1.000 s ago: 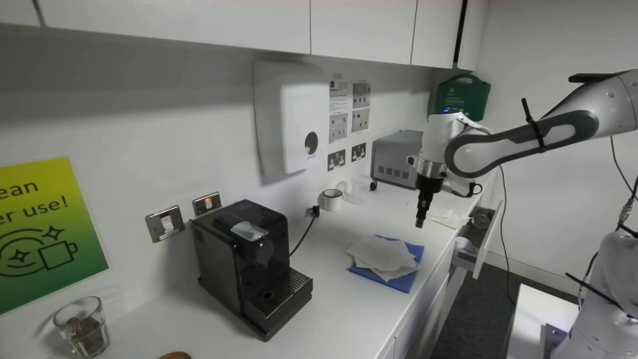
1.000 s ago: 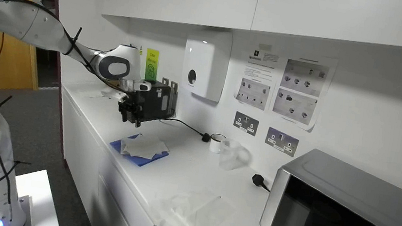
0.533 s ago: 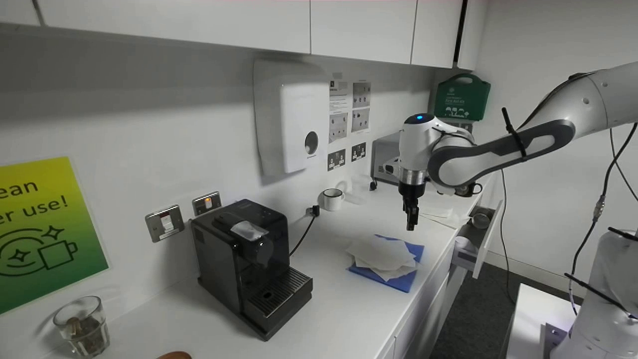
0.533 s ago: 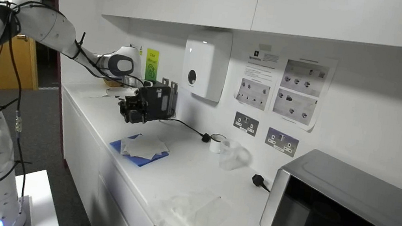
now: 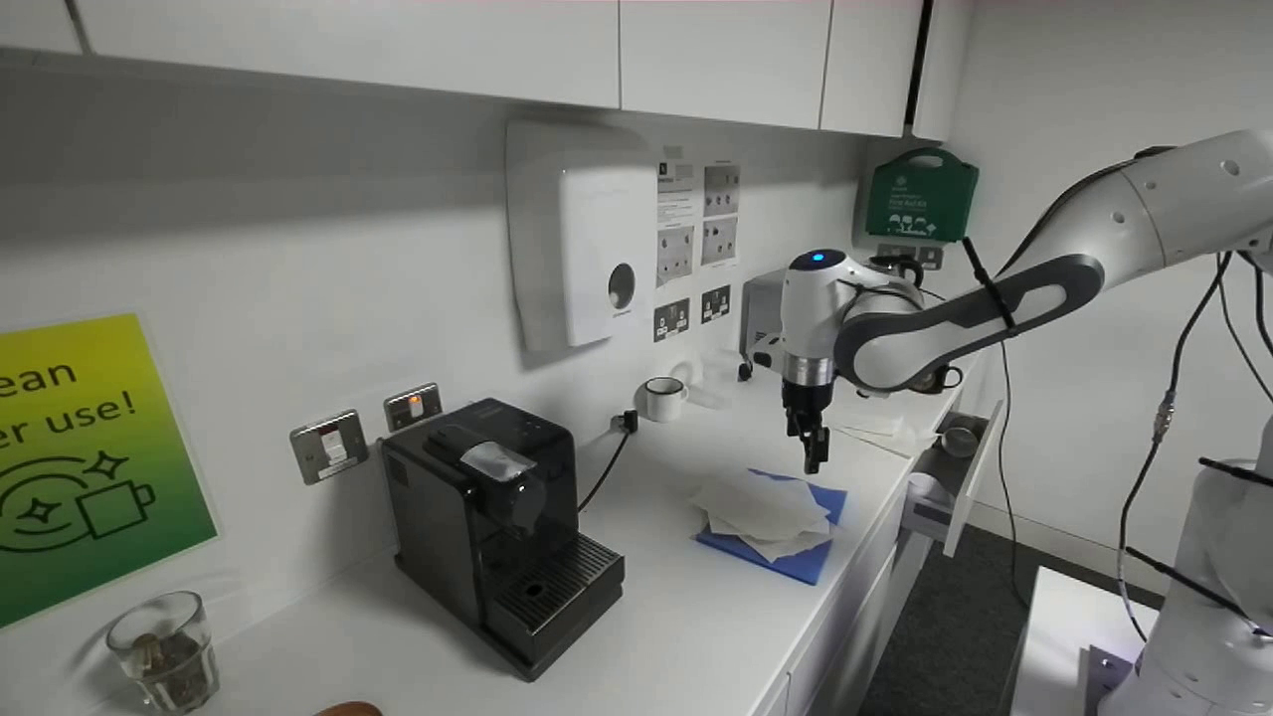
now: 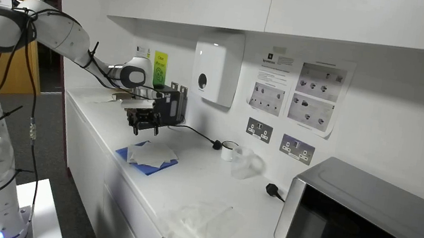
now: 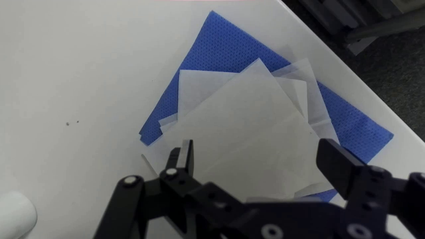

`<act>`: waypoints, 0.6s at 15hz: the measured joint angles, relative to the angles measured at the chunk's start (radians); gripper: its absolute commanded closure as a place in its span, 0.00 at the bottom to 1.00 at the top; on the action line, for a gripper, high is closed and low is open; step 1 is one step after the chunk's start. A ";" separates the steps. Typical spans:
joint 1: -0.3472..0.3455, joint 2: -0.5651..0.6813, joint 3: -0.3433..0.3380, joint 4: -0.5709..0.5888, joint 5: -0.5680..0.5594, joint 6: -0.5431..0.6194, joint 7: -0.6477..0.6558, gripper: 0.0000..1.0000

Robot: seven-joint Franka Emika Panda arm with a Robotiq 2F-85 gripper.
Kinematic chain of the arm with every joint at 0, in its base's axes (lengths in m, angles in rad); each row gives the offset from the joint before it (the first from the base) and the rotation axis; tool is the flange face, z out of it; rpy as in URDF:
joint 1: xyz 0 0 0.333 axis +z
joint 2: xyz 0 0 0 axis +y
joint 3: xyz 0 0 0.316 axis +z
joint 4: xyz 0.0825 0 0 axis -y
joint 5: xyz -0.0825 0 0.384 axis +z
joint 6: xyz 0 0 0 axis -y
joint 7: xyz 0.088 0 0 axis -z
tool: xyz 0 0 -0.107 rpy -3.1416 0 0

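My gripper (image 7: 256, 145) stands open above a loose stack of thin white sheets (image 7: 245, 126), its fingers wide apart with nothing between them. The sheets are spread unevenly over a folded blue cloth (image 7: 229, 46), whose corners stick out around them. In both exterior views the black gripper (image 5: 816, 467) (image 6: 145, 132) points down over the counter, a little above the stack and clear of it. The blue cloth (image 5: 796, 565) (image 6: 150, 169) lies near the counter's front edge. In the wrist view the gripper's body hides the near part of the sheets.
A black coffee machine (image 5: 497, 537) stands against the wall. Further along are a white mug (image 5: 663, 398), a clear plastic vessel (image 6: 242, 163) and a microwave (image 6: 368, 226). Crumpled translucent sheets (image 6: 205, 223) lie above an open drawer (image 5: 950, 487). A dispenser (image 5: 587, 239) hangs on the wall.
The arm has swung over toward the sheets and come slightly lower. The gripper has turned about its wrist, so both fingers now show apart. The sheets and cloth have not moved.
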 measured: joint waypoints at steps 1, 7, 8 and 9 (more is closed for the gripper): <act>0.000 0.010 0.000 0.000 0.002 0.011 -0.012 0.00; 0.003 0.060 0.002 0.000 0.014 0.043 -0.031 0.00; 0.003 0.061 0.002 0.000 0.014 0.043 -0.031 0.00; 0.003 0.061 0.002 0.000 0.014 0.043 -0.031 0.00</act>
